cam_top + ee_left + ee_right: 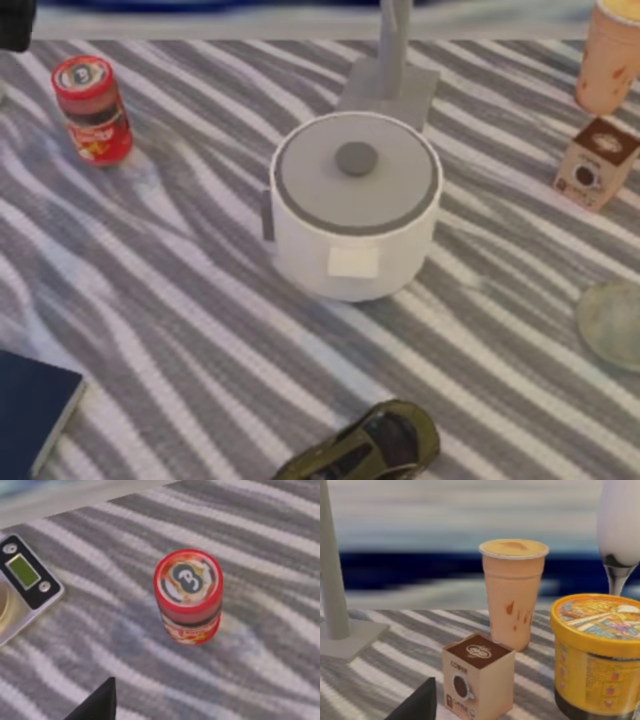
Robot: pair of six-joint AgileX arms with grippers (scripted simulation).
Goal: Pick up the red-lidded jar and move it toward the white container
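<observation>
The red-lidded jar [91,108] stands upright at the table's far left, well apart from the white container [355,205] in the middle. The container has a grey lid, a round knob and a small white label. My left gripper [202,717] hovers above the jar [189,600] and a little to one side, open and holding nothing. Only one dark fingertip [99,705] of it shows. A dark part of the left arm [14,20] sits in the far left corner. My right gripper [462,717] is parked low at the far right, open, with one fingertip [417,705] showing.
A tall orange cup [612,55] and a brown-and-white carton [597,163] stand at the far right, by a yellow tub [597,652]. A grey stand [390,80] rises behind the container. A toy car [365,445], a blue book [30,410], a glass dish [612,325] and a scale [25,580] lie around.
</observation>
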